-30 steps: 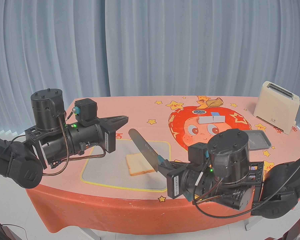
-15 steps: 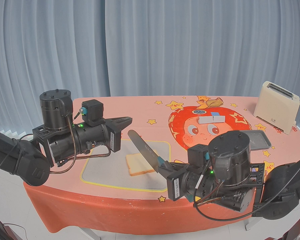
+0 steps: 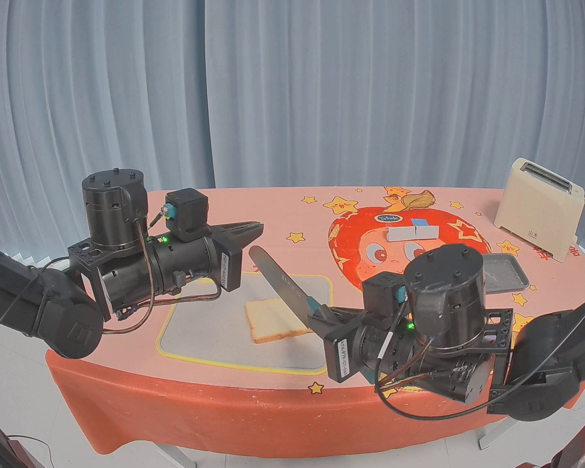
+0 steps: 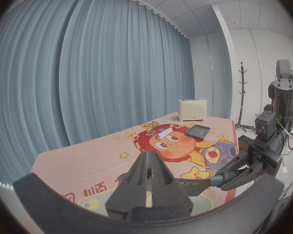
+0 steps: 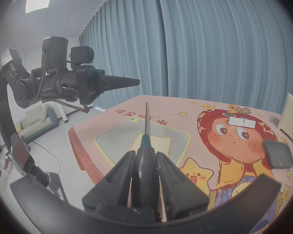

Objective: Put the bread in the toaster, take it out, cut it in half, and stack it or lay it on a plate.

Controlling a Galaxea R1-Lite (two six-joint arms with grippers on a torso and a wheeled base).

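A slice of bread (image 3: pixel 274 319) (image 5: pixel 158 144) lies flat on the grey cutting mat (image 3: pixel 205 329) (image 5: pixel 117 140) near the table's front edge. My right gripper (image 3: pixel 326 320) (image 5: pixel 146 160) is shut on the knife's dark handle. The knife (image 3: pixel 281 283) (image 5: pixel 146 119) points up and to the left, its blade held in the air over the bread's right side. My left gripper (image 3: pixel 256 229) (image 4: pixel 149 158) is shut and holds nothing, hovering above the mat's far left corner, just left of the blade tip. The cream toaster (image 3: pixel 541 207) (image 4: pixel 192 109) stands at the far right.
A dark grey plate (image 3: pixel 506 272) (image 5: pixel 278 153) (image 4: pixel 197 131) lies right of the cartoon face on the pink tablecloth. Two small white blocks with a blue one (image 3: pixel 413 231) sit on the face's forehead. A curtain hangs behind the table.
My left arm has moved right and toward the knife, its gripper staying shut. The right arm with the knife has shifted slightly left, and the blade has risen a little.
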